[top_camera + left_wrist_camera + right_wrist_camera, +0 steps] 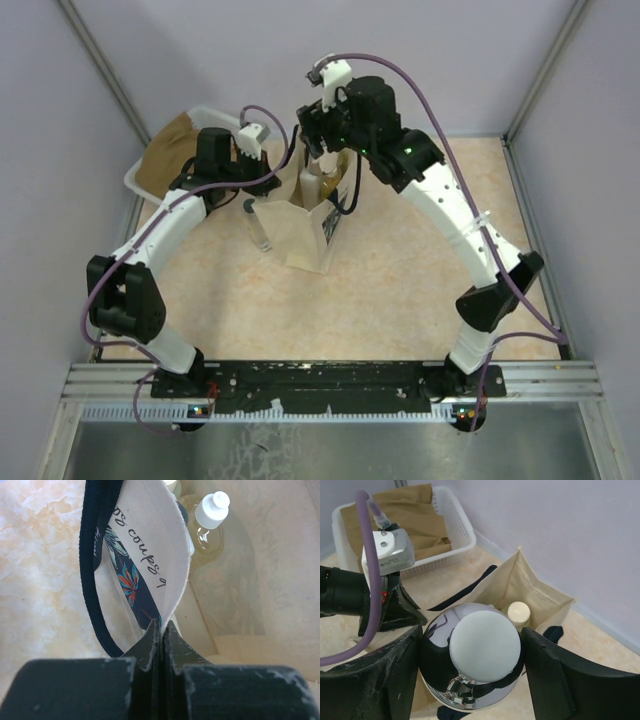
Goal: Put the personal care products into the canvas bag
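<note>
A white tub point(454, 527) of brown cloth point(170, 155) sits at far left of the counter point(400, 290), no part of the job. Just right of it, the left claw point(161, 630) is pinched shut on the rim of the bag point(305, 235), apparently holding the mouth open. The slim bottle point(259, 228) stands upright on the counter, just beside the bag's left side and close under the left arm. Inside the bag lie the amber bottle point(210, 535) and a cream cap point(519, 613), likely the olive one's; a dark cap beside them may be the square bottle's, though that is unclear. Above the mouth, the right claw point(470, 670) grips the silver bottle point(482, 647) by its round body, cap up.

By this reckoning two or three products are packed, one is poised to drop, and the slim bottle is left to fetch. The black handle point(92, 565) hangs along the opening, and the left wrist crowds the bag's left edge, leaving a narrow way down.
</note>
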Controlling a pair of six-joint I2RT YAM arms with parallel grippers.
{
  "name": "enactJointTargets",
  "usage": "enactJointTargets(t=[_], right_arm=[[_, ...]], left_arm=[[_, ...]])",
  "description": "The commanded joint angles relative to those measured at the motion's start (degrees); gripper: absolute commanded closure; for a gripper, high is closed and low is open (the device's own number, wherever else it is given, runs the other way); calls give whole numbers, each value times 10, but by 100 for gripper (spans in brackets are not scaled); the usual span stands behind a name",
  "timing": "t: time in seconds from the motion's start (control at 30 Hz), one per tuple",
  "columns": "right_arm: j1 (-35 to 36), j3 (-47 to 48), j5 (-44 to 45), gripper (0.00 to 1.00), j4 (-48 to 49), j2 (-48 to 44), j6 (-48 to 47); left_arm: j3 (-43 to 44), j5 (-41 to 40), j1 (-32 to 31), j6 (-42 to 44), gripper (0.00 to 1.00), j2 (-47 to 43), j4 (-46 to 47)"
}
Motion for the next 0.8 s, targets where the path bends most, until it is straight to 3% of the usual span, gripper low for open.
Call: enactJointTargets(t=[0.0, 0.37, 0.77], right_arm=[[-10, -25, -46, 100, 134, -2, 13], [-25, -259, -132, 100, 284, -29, 85], [-16, -307, -193, 100, 351, -14, 134]], left_arm=[[-12, 6, 6, -5, 100, -18, -4], [-7, 9, 8, -19, 100, -25, -3], [-7, 10, 8, -21, 100, -34, -4]])
